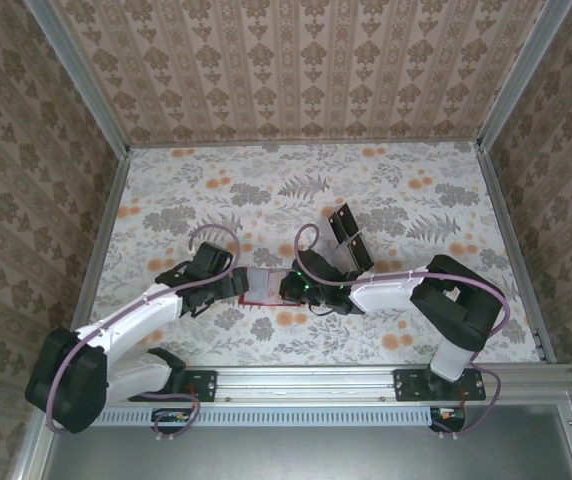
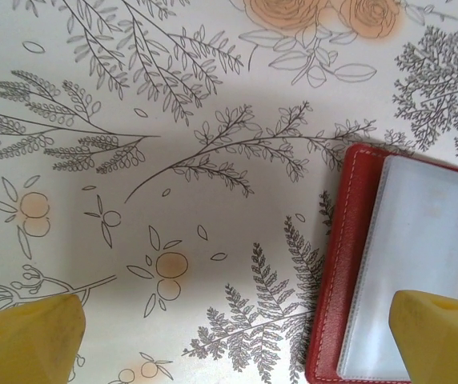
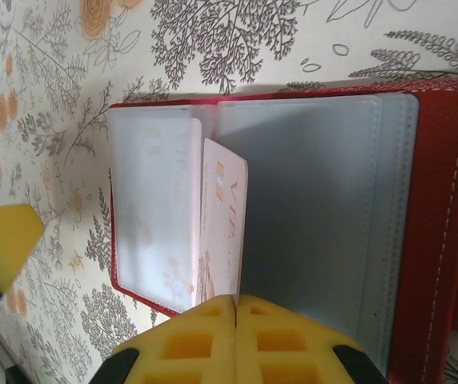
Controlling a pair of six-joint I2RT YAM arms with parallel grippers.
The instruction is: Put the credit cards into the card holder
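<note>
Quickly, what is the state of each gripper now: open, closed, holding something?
Left gripper: open, holding nothing.
Right gripper: shut on a pale credit card standing in the card holder.

Floral table cover, patterned wallpaper walls

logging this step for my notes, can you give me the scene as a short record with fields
surface: floral-print table
card holder: red, lying open, clear sleeves showing
left gripper: open, holding nothing, one fingertip over the holder's sleeve
right gripper: shut on a pale card that stands between two sleeves
black cards: on the table beyond the holder, apart from it
task state: one card at the sleeves, another already in
</note>
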